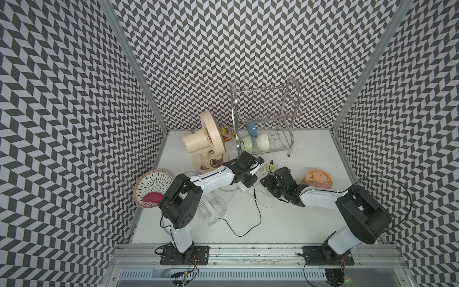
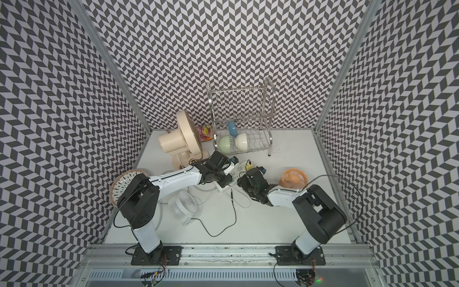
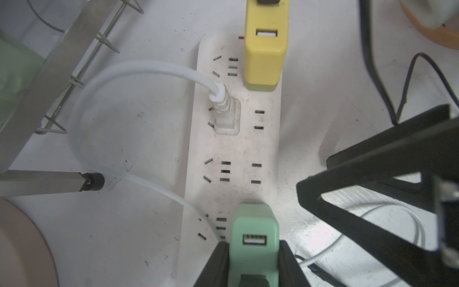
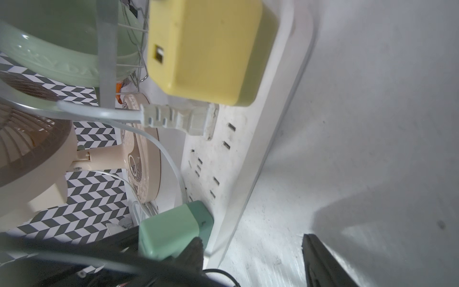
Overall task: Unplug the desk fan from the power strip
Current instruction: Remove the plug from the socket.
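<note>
The white power strip lies flat mid-table, also showing in both top views. A green USB adapter sits in its near end, with a black plug in its end. My left gripper is shut on this adapter, with a finger pressed against each side. A black cable trails from under my left wrist to the small white desk fan. My right gripper stands open beside the strip's edge, holding nothing.
A yellow adapter fills the strip's far end. A white plug sits mid-strip, its cord looping toward the beige fan. Behind stands a dish rack with bowls, to the right an orange fan and to the left a basket.
</note>
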